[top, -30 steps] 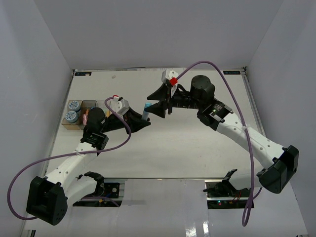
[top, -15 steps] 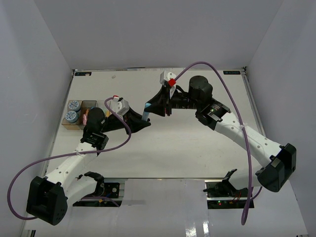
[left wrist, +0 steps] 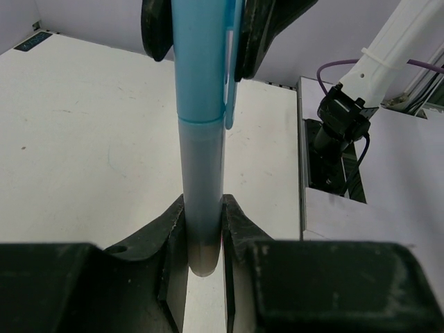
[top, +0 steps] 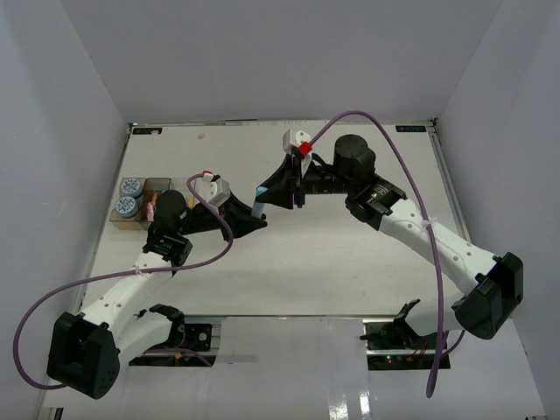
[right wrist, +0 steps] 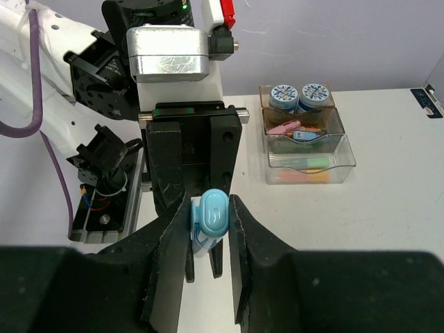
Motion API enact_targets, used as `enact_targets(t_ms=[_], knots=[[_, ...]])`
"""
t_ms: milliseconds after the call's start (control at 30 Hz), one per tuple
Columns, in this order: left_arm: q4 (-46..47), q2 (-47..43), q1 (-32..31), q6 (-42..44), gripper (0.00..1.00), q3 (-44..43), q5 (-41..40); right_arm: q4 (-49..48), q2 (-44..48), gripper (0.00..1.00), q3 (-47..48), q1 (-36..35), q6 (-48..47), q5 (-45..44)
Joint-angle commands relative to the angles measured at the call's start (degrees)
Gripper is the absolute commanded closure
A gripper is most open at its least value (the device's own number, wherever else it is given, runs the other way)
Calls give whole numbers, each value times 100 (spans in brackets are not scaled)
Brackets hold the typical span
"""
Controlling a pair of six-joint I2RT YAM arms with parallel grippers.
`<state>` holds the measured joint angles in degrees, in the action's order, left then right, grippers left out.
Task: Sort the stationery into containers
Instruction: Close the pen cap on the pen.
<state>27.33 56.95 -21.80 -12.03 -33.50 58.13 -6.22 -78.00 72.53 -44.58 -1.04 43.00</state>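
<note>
A blue highlighter [top: 259,200] with a grey barrel is held above the table between my two grippers. My left gripper [left wrist: 203,211] is shut on its grey lower end [left wrist: 201,173]. My right gripper [right wrist: 209,205] is closed around its blue cap [right wrist: 211,218], both fingers touching it. In the top view the left gripper [top: 248,219] and right gripper [top: 267,192] meet at mid-table. The three bins stand in a row at the left: a tan bin [right wrist: 262,91] with two patterned rolls [right wrist: 283,94], a clear bin [right wrist: 336,122] with pink and blue pieces, and a clear bin [right wrist: 347,154] with green and orange pieces.
The bins [top: 147,184] stand near the table's left edge, behind the left arm's wrist. The left arm's base and motors [right wrist: 104,173] show beyond the right gripper. The right arm's base [left wrist: 340,118] sits at the table's near edge. A purple cable [top: 385,140] arcs over the right arm.
My right gripper has closed around the highlighter's cap. The left gripper has kept hold of the lower end with little movement.
</note>
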Motion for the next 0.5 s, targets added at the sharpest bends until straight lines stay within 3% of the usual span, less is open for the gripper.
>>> enact_targets(t_ms=[0, 467], knots=[[624, -114, 1, -27, 99, -639, 137, 963, -190, 92, -239, -16, -291, 226], [748, 88, 1, 271, 100, -1686, -3, 2019, -313, 92, -749, -25, -722, 77]])
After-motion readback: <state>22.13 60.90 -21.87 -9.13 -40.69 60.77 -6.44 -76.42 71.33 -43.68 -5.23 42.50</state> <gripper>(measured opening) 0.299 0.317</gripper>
